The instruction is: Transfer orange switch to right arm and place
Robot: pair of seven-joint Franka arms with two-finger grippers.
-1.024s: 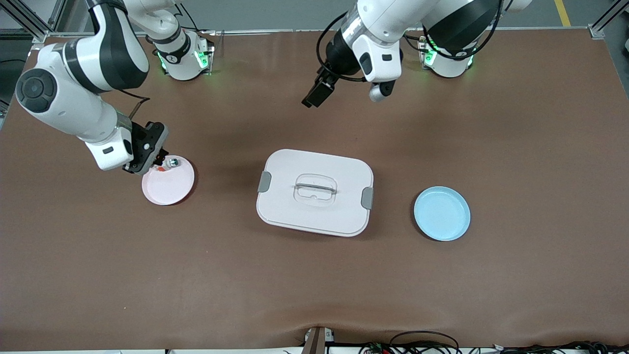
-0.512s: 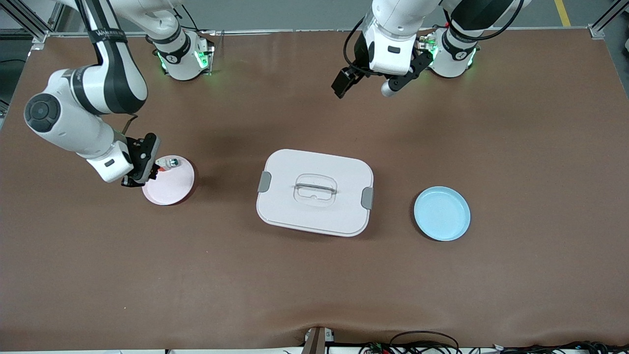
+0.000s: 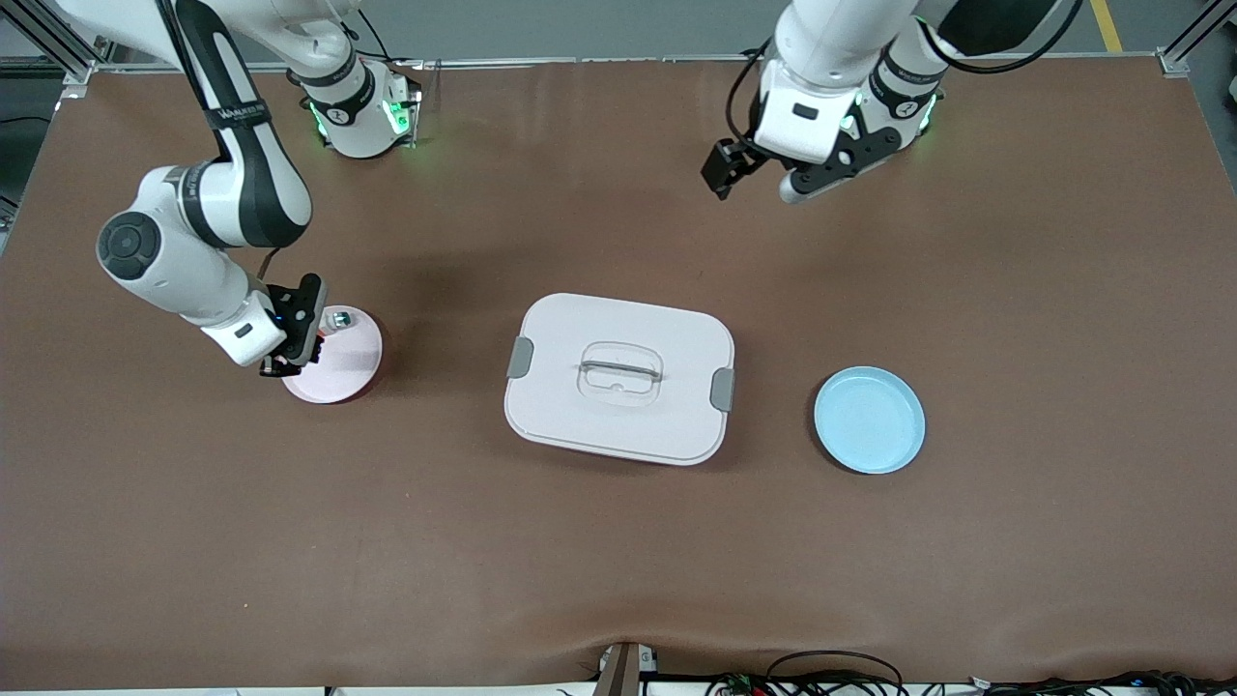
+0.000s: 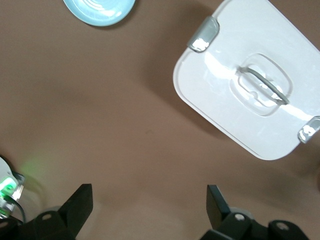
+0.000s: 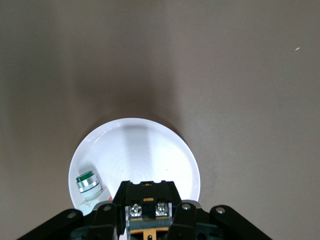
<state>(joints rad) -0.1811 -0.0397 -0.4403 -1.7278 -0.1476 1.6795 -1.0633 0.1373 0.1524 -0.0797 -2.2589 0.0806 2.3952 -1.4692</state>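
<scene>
Orange switch (image 5: 148, 218) is clamped between the closed fingers of the right hand (image 3: 287, 350), which is held over the edge of the pink plate (image 3: 343, 372) at the right arm's end of the tabletop (image 3: 618, 541). A whitish part with a green end (image 5: 88, 183) is seen lying in that plate, beside the held switch. The left hand (image 3: 763, 184) is held released and empty over bare tabletop near its own base, with the white lidded box (image 3: 618, 379) and the blue plate (image 3: 869, 420) nearer to the front camera.
</scene>
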